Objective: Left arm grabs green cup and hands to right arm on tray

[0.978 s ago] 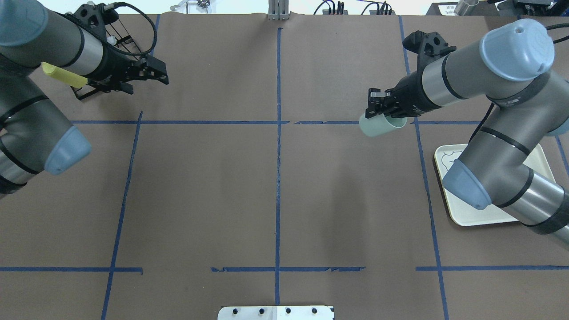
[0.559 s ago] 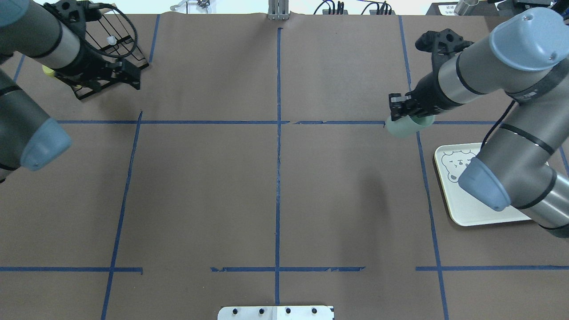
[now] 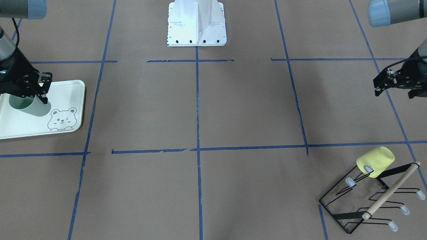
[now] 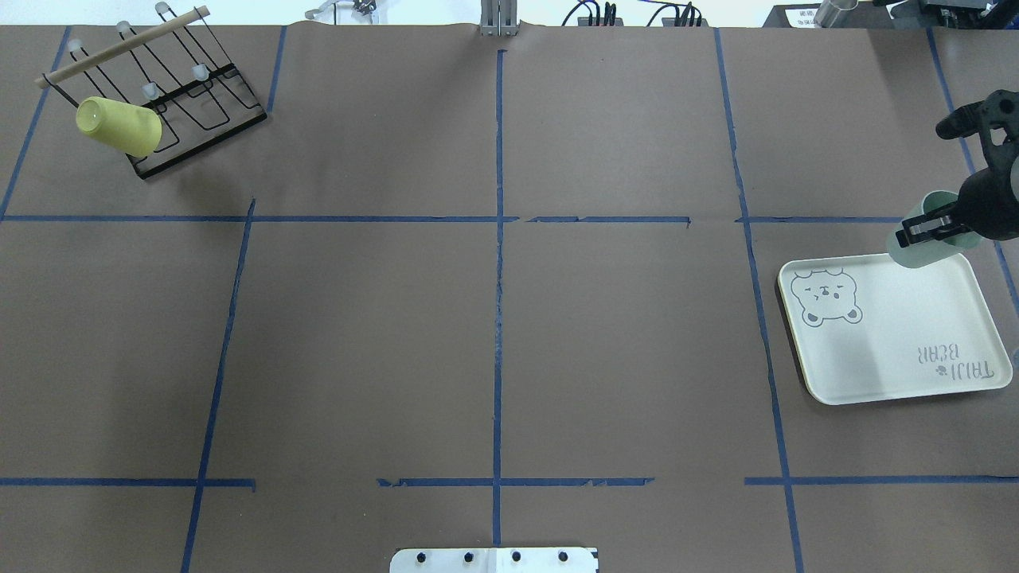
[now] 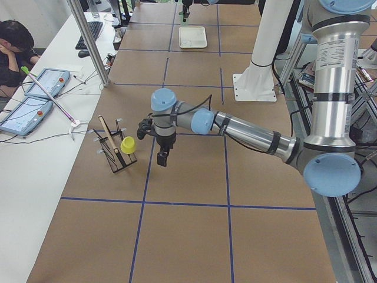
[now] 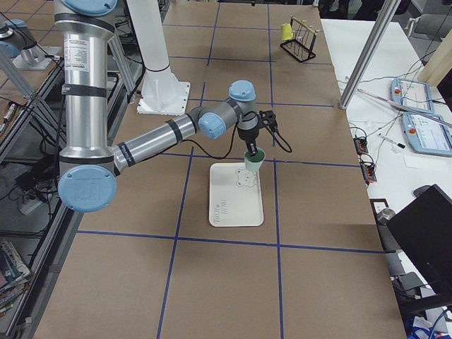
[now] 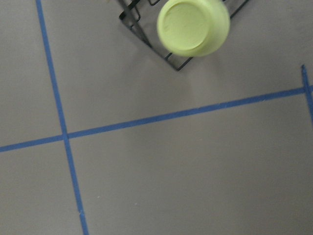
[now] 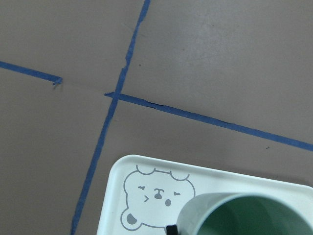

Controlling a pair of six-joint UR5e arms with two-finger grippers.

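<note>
My right gripper [image 4: 923, 231] is shut on the green cup [image 4: 915, 251], pinching its rim with one finger inside. It holds the cup tilted at the far right corner of the tray [image 4: 884, 350]. The front view shows the cup [image 3: 29, 107] well above the tray [image 3: 20, 128], under the gripper [image 3: 37, 95]. The right wrist view shows the cup's mouth [image 8: 244, 218] and the tray's bear drawing [image 8: 154, 198]. My left gripper [image 3: 388, 83] is open and empty, near the rack; it is out of the overhead view.
A pale yellow cup [image 4: 119, 126] hangs on a black wire rack [image 4: 191, 111] at the far left corner; the left wrist view shows the yellow cup [image 7: 193, 27]. Blue tape lines cross the brown table. The white robot base [image 3: 196, 25] stands at the near edge.
My right arm has swung right with the green cup, from near the tape crossing to over the tray's far corner. My left arm has drawn back out of the overhead view, uncovering the rack.
</note>
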